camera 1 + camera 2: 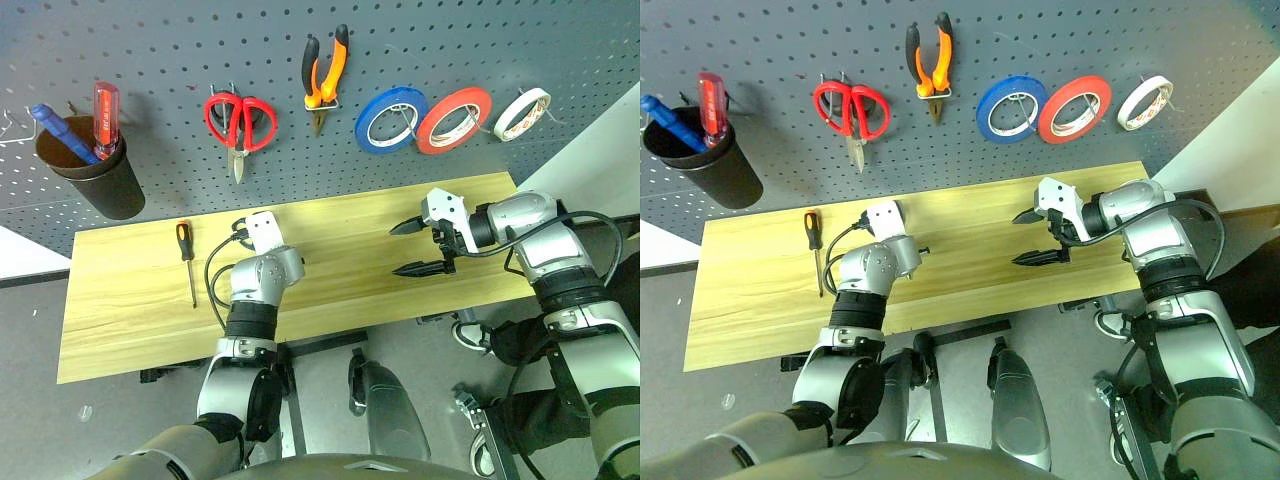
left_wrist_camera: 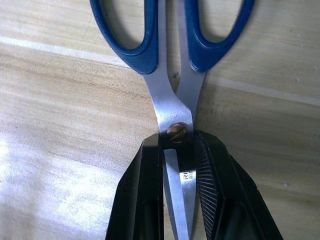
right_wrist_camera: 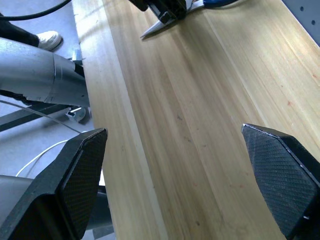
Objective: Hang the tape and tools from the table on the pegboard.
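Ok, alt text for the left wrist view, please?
The left gripper is shut on the blades of the dark-blue-handled scissors, just below their brass pivot screw. The scissors lie on the light wooden table.

light: bright, even | shadows: soft | glare: pale patch on table | blur: none

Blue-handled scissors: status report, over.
Left gripper shut on blue-handled scissors, flat on table. Right gripper open, empty. Small screwdriver unhung. Nothing blocking.
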Motion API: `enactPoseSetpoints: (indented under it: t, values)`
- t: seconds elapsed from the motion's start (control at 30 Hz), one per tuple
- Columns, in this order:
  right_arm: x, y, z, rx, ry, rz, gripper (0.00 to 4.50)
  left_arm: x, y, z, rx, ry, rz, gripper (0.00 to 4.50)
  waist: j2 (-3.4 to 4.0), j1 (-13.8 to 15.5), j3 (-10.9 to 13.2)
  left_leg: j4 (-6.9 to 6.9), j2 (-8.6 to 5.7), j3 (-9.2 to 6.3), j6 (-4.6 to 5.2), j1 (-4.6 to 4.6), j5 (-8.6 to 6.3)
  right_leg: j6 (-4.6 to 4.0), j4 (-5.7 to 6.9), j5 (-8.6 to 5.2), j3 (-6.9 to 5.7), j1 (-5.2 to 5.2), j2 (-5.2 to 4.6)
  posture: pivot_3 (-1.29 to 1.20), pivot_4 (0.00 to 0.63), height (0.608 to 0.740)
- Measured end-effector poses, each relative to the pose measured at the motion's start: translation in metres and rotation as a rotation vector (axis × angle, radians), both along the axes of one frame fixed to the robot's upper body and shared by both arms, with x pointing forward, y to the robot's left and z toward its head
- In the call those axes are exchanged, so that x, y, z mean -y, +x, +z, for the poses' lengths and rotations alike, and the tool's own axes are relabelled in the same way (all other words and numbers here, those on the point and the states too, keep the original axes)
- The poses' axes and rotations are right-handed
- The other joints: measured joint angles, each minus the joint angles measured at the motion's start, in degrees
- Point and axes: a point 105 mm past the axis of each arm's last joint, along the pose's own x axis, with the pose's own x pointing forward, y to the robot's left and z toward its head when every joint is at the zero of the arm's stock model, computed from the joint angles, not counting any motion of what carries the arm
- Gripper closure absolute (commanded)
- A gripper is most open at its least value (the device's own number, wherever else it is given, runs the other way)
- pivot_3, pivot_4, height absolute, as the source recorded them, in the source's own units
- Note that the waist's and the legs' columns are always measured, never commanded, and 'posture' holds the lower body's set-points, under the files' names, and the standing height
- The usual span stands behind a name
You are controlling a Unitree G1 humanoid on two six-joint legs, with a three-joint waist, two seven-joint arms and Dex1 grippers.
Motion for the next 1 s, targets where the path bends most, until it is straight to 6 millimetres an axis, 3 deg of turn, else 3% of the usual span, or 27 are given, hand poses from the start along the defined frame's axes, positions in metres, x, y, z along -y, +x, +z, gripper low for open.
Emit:
enactPoseSetpoints:
  t: [0.17,0.3,0.4,0.7,0.9,1.0]
  values:
    - [0.001,0.002,0.001,0.011,-0.003,0.0,0.0,0.003,-0.002,0.003,-0.026,-0.006,-0.045,3.97,0.01,0.1,0.0,-0.01,0.0,0.0,0.0,-0.01,0.0,0.08,-0.01,0.04,-0.04,-0.06,0.0,-0.13,0.345,0.74]
    - [0.001,0.002,0.002,0.011,0.001,-0.002,0.0,0.03,-0.015,0.004,-0.049,-0.125,-0.306,3.97,0.05,0.6,0.0,-0.01,-0.07,0.0,-0.02,-0.14,0.0,0.15,-0.03,0.09,-0.16,-0.26,-0.09,-0.11,0.321,0.74]
    - [0.0,0.002,0.003,0.005,0.011,-0.001,0.0,0.035,-0.032,0.0,-0.084,-0.212,-0.482,3.97,0.05,0.6,0.0,-0.02,-0.09,0.01,-0.06,-0.27,0.02,0.26,-0.01,0.14,-0.19,-0.24,-0.13,-0.1,0.3,0.74]
    - [-0.004,0.003,0.033,0.002,0.159,-0.039,0.0,-0.039,-0.06,0.023,-0.066,-0.022,-0.628,3.97,0.09,0.7,-0.1,-0.12,-0.05,0.03,-0.43,-0.3,0.26,0.4,0.05,0.24,-0.22,-0.26,0.02,-0.08,0.246,0.74]
    - [-0.013,0.0,0.045,0.033,0.195,-0.019,0.0,-0.056,-0.088,0.044,0.022,0.07,-0.818,3.97,0.15,1.4,-0.3,-0.27,-0.08,0.15,-0.46,-0.4,0.26,0.31,-0.05,0.29,-0.21,-0.52,-0.03,-0.06,0.207,0.74]
    - [-0.015,-0.001,0.06,0.032,0.283,-0.035,0.0,-0.063,-0.104,0.041,0.057,0.05,-0.876,3.97,0.29,1.6,-0.8,-0.48,-0.11,0.35,-0.46,-0.42,0.25,0.28,-0.12,0.3,-0.21,-0.58,-0.17,-0.05,0.19,0.74]
